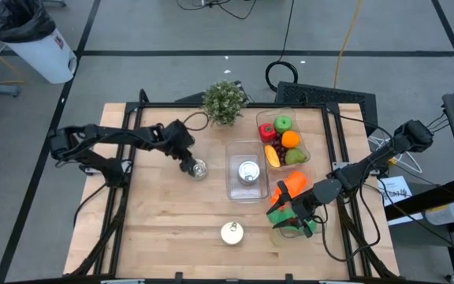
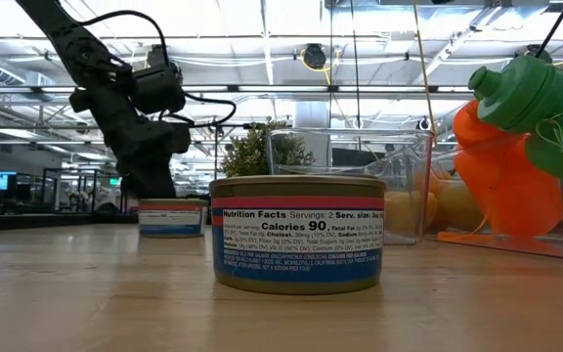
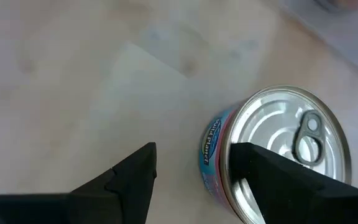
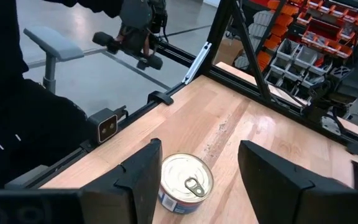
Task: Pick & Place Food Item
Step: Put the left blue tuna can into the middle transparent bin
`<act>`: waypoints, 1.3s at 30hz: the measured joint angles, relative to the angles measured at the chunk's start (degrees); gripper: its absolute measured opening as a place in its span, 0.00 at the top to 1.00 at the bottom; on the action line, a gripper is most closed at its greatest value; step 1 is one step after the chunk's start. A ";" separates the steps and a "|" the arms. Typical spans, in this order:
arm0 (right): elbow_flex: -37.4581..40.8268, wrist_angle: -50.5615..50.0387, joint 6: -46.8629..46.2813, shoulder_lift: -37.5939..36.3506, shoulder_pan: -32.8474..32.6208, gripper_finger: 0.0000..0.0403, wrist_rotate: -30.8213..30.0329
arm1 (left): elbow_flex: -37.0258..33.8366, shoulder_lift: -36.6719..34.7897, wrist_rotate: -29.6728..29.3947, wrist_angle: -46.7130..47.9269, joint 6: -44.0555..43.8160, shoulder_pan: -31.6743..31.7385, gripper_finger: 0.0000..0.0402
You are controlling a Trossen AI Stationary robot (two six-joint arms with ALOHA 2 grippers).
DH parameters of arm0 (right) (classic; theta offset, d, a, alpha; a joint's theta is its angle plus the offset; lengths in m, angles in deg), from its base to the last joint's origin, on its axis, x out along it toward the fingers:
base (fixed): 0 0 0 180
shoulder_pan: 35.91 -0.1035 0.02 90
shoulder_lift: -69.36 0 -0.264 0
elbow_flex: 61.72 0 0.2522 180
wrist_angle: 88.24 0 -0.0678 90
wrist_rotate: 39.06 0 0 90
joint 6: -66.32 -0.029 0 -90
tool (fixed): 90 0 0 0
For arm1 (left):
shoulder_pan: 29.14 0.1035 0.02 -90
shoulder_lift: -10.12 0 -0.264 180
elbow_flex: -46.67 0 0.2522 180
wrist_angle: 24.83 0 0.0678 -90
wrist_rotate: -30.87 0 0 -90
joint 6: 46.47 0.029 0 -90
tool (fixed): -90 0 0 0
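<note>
Three pull-tab cans are in view. One can stands upright on the table at centre left. My left gripper points down over it, open, with one finger in front of the can's top and the other beside the can. A second can stands near the front edge. My right gripper hovers open to its right, above the table, with nothing between the fingers. A third can sits in a clear container. My left gripper has one finger over the top rim of the centre-left can, coming from above at a slant. I cannot tell whether it touches. The can stands upright on the table.
A clear tray of fruit sits at the far right, next to the container. A potted plant stands at the far edge. Orange and green things sit at the table's right side.
</note>
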 joint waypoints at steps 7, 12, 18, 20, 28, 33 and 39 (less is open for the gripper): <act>0.00 0.06 -0.58 0.00 -0.02 0.51 0.02 | 0.35 -1.64 -3.93 1.73 -8.33 -0.61 0.41; 0.00 0.06 -0.56 0.00 0.00 0.51 0.02 | 2.52 -6.66 -16.38 11.45 -11.48 -5.76 0.41; 0.00 0.06 -0.57 0.00 0.02 0.51 0.02 | 5.82 -9.36 -33.62 28.50 -16.79 -8.34 0.41; 0.00 0.05 -0.56 0.00 0.02 0.51 0.02 | 5.63 -9.26 -33.55 31.42 -18.75 -8.08 0.41; 0.00 0.07 -0.60 0.00 0.02 0.51 0.02 | 3.69 -8.61 -21.24 31.92 -22.97 -9.14 0.41; 0.00 0.04 -0.66 0.00 0.02 0.51 0.02 | 3.15 -8.22 -3.81 25.56 -21.83 -11.76 0.41; 0.00 0.05 -1.67 0.00 0.02 0.51 0.02 | 2.95 -8.08 6.59 18.37 -18.72 -16.05 0.41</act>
